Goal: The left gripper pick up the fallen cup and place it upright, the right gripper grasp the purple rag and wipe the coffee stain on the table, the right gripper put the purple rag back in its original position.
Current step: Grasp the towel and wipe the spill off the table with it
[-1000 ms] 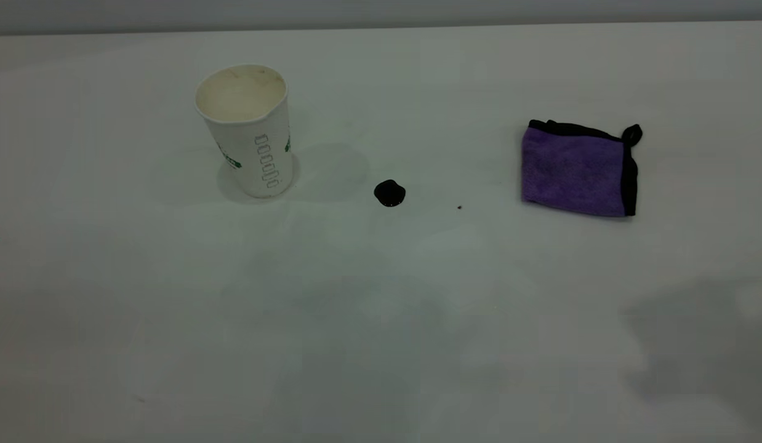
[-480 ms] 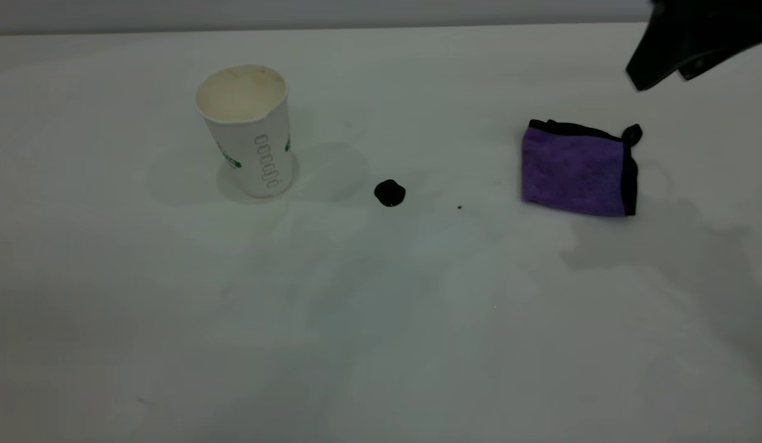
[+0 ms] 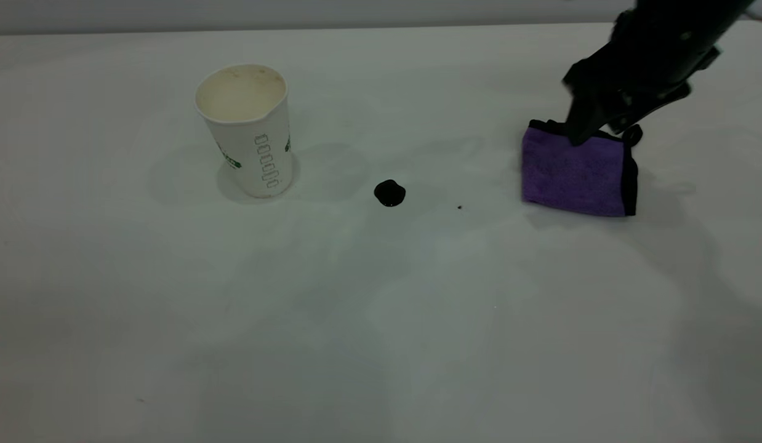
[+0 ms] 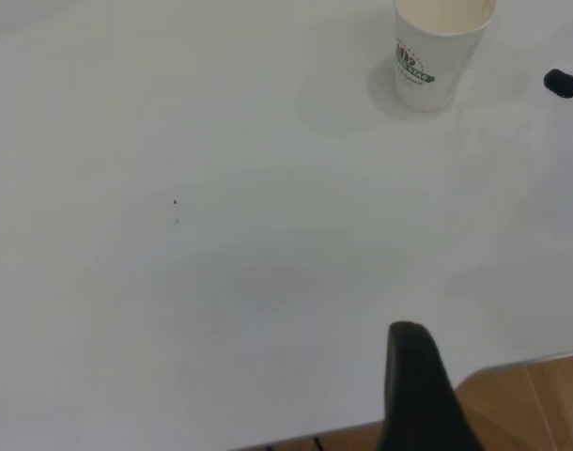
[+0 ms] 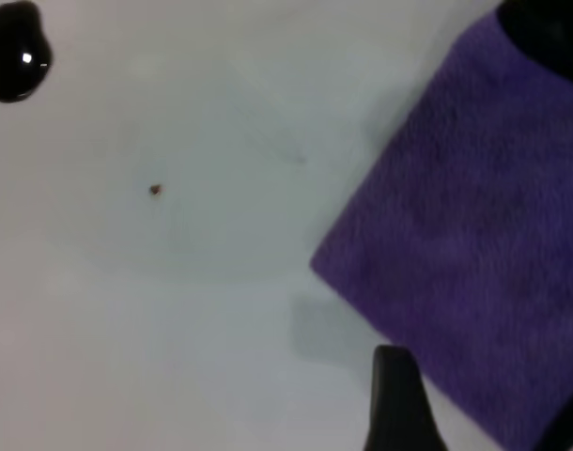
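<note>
The white paper cup (image 3: 248, 132) stands upright on the table (image 3: 381, 320) at the left, with nothing holding it; the left wrist view shows the cup (image 4: 437, 47) far off. The glossy black coffee stain (image 3: 389, 193) lies in the middle, right of the cup. The purple rag (image 3: 572, 175) lies flat at the right. My right gripper (image 3: 602, 132) is coming down above the rag's far edge, open, its fingers still above the cloth. In the right wrist view the rag (image 5: 474, 216) fills the space by my right gripper (image 5: 479, 395). My left gripper (image 4: 501, 404) is open, outside the exterior view, and shows one finger (image 4: 413, 395).
A tiny dark speck (image 3: 460, 207) sits between the stain and the rag. The left wrist view shows the table's edge with wooden floor (image 4: 540, 395) beyond it. The right arm's shadow falls on the table to the right of the rag.
The right arm came into view from the upper right and came down toward the rag's far edge, still above it. Cup, stain and rag have not moved.
</note>
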Motion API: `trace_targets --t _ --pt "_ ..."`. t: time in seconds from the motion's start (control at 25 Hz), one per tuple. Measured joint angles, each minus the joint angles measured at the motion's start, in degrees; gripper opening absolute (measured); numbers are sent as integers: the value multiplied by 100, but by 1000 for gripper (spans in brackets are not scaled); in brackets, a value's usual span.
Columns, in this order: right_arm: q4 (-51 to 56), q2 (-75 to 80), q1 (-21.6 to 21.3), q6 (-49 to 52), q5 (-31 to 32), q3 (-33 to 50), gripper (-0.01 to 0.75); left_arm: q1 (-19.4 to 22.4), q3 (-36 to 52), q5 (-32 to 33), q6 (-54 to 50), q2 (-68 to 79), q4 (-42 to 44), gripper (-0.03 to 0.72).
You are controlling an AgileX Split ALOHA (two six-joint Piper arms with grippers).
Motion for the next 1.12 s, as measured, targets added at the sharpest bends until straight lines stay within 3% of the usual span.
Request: trace_targets --t 0.28,0.68,0.88,1.04,1.12 --pt "-896 685 -4 989 0 -746 528 0 0 0 0 0 0 469" --pt "-1334 1385 -4 1411 7 -1184 495 0 0 0 -21 0 0 469" --pt "-1351 1521 26 1428 -43 -1220 358 0 0 0 -21 0 0 469" --pt "-1370 1532 224 1207 -43 -1227 116 0 0 0 -21 0 0 469" --pt "-1347 1549 404 1048 -43 -1286 52 0 0 0 -21 0 0 469"
